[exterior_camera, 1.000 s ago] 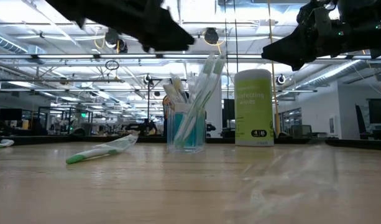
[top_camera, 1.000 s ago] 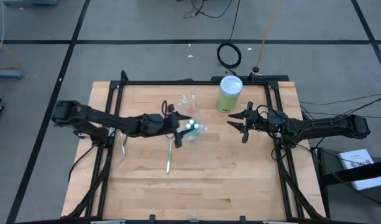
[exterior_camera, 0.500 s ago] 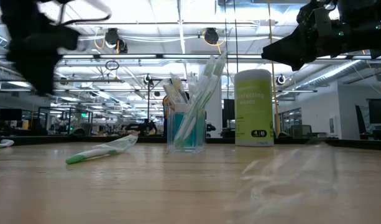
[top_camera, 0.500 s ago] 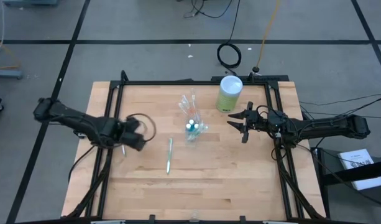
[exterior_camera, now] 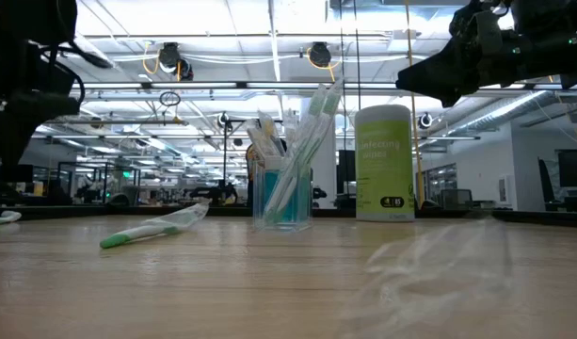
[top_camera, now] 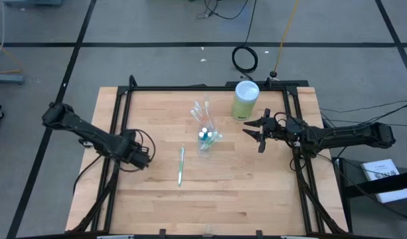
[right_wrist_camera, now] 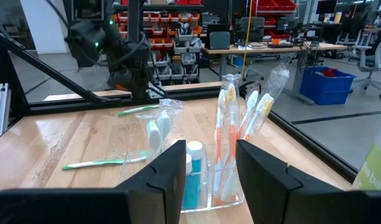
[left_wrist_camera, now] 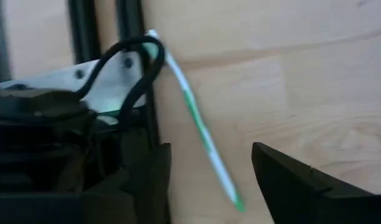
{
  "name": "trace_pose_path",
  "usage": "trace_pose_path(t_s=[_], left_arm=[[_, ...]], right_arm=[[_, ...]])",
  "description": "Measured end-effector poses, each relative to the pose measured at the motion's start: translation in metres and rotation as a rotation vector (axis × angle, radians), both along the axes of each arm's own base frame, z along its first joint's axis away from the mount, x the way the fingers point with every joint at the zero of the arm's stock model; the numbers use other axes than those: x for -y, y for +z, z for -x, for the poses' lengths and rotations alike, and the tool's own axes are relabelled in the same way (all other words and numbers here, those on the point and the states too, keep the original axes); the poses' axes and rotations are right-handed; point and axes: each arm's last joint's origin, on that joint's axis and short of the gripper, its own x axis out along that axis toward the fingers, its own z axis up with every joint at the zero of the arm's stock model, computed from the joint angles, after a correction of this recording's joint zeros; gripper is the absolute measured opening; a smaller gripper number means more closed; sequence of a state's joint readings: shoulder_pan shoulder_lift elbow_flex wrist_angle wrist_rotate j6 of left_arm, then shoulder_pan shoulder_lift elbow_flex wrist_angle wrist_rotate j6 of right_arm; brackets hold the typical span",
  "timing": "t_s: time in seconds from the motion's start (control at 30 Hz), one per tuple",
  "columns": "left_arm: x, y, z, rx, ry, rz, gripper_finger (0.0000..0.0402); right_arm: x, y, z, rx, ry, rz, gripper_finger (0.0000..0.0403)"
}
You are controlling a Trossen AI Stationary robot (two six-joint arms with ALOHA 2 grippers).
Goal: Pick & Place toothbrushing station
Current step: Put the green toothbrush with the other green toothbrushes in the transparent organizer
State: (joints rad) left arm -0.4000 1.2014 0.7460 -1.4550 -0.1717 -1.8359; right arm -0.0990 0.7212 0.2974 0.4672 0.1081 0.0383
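Left gripper [top_camera: 142, 159] has moved well away from the clear cup [top_camera: 205, 139], fingers [left_wrist_camera: 302, 180] parted, empty, over a green-white toothbrush [left_wrist_camera: 199, 127] by the table's left rail [top_camera: 115, 126]. Right gripper [top_camera: 255, 133] unmoved right of the cup, open, empty. Second toothbrush [top_camera: 180, 165] lies left-front of cup; bare wood in front.

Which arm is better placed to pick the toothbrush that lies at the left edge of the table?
Left. The left gripper is open right over that toothbrush; the right gripper hangs far off beside the cup.
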Motion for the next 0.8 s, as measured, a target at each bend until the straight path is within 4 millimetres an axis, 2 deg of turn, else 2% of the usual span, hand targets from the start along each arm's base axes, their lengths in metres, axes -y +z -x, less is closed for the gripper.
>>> trace_pose_path(t_s=[0.1,0.27,0.4,0.47,0.63,0.8], left_arm=[[0.004,-0.009,-0.008,-0.044,0.009,0.011,0.0187],[0.011,-0.024,-0.021,-0.078,0.003,0.079,0.0087],[0.015,-0.033,-0.024,-0.132,0.021,0.062,0.0015],[0.017,-0.038,-0.025,-0.156,0.027,0.044,0.0009],[0.024,-0.055,-0.029,-0.266,-0.001,0.013,0.0024],[0.027,-0.072,-0.032,-0.358,0.007,-0.049,0.0007]], right_arm=[[0.000,0.000,0.000,0.002,0.000,-0.001,0.0130],[0.000,0.000,0.000,0.001,0.000,-0.001,0.0130],[0.000,0.000,0.000,0.000,0.000,0.000,0.0130],[0.000,0.000,0.000,0.001,0.001,0.000,0.0130],[0.000,0.000,0.000,0.000,0.003,0.001,0.0130],[0.000,0.000,0.000,0.000,0.003,0.001,0.0130]])
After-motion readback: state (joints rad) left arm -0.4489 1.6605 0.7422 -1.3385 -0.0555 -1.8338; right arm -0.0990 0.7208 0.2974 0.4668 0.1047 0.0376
